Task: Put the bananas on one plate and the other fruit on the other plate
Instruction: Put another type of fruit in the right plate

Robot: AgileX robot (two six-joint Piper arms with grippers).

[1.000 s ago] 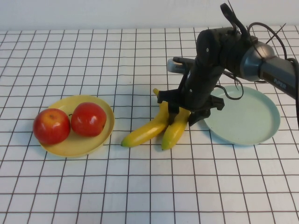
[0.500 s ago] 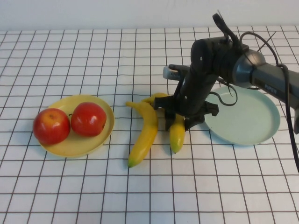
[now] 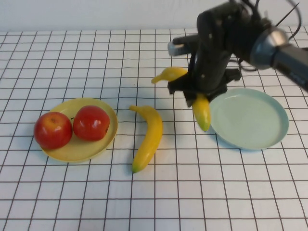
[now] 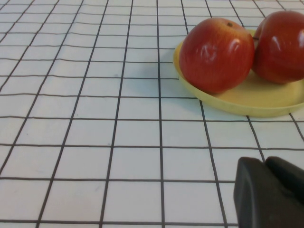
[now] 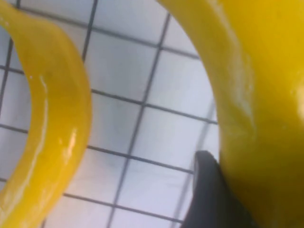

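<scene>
Right gripper (image 3: pixel 198 92) holds one banana (image 3: pixel 202 111) by its middle, lifted just beside the blue plate's (image 3: pixel 269 137) near rim. Second banana (image 3: pixel 148 137) lies on the table between the plates. Both apples (image 3: pixel 72 126) sit on the yellow plate (image 3: pixel 79 150). Left gripper (image 4: pixel 268 192) closed, empty, near that plate. Risk: the glossy, curved banana could rotate or slip out, or catch the rim on release and roll off.
</scene>
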